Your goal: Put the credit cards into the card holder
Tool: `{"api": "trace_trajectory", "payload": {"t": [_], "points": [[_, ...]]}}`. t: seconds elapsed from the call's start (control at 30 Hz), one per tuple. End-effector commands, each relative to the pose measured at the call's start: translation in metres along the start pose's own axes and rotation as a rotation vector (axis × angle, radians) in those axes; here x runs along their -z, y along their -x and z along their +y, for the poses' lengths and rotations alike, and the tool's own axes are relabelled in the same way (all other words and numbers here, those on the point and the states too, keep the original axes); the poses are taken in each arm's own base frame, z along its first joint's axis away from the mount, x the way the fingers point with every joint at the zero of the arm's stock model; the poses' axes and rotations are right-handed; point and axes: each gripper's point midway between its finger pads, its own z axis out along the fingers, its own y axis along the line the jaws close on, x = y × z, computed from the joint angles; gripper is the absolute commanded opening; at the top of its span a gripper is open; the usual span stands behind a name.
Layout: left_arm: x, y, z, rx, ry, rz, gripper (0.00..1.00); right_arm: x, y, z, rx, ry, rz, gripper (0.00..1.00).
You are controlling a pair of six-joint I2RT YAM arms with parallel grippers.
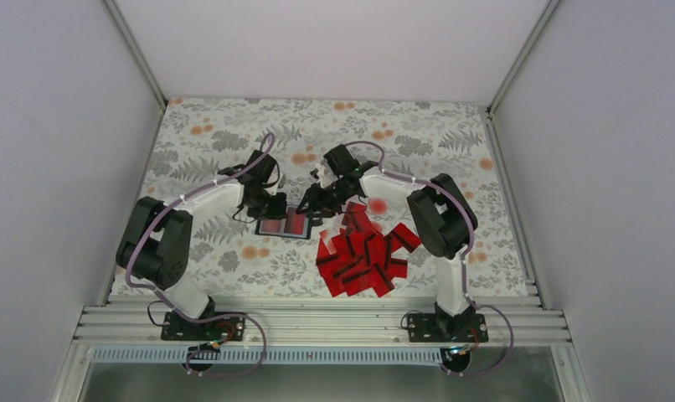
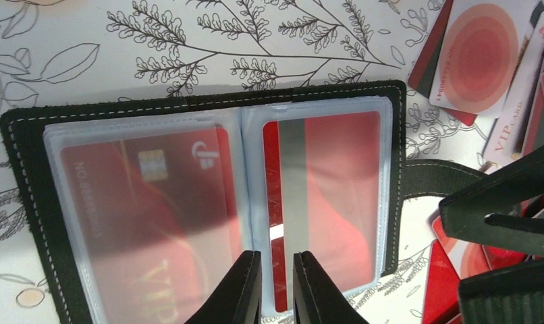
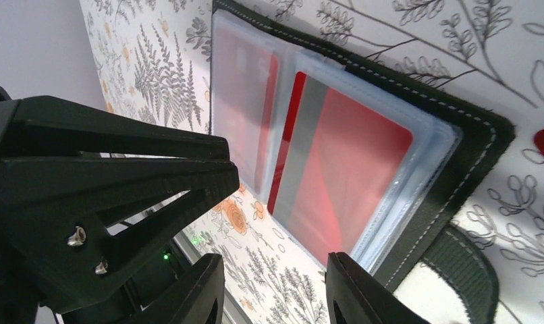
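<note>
My card holder (image 2: 399, 169) lies open and flat on the cloth-covered desk (image 1: 225, 138). Each of its clear pockets has a red card in it: a chip-side card (image 2: 148, 196) in one and a stripe-side card (image 2: 337, 182) in the other. My left end effector (image 2: 277, 270) sits at the holder's long edge by the spine, fingers almost together over the clear sleeve (image 2: 252, 169). I cannot tell whether they pinch it. My right end effector (image 3: 276, 283) stands at the holder's strap (image 2: 438, 179) side, jaws apart and empty. The loose credit cards (image 1: 363, 255) lie heaped just beside the holder, past the strap.
</note>
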Motion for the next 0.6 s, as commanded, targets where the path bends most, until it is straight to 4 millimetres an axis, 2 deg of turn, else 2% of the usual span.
{"api": "trace_trajectory", "payload": {"t": [0.0, 0.2, 0.57], "points": [[-0.013, -0.003, 0.002, -0.012, -0.017, 0.021, 0.13, -0.006, 0.004, -0.017, -0.042, -0.029, -0.006, 0.4], [-0.023, -0.007, 0.004, -0.017, -0.017, 0.041, 0.12, -0.014, 0.002, -0.026, -0.068, -0.031, 0.017, 0.4], [-0.041, -0.026, 0.016, -0.003, -0.005, 0.095, 0.1, -0.027, 0.001, -0.038, -0.099, -0.041, 0.05, 0.41]]}}
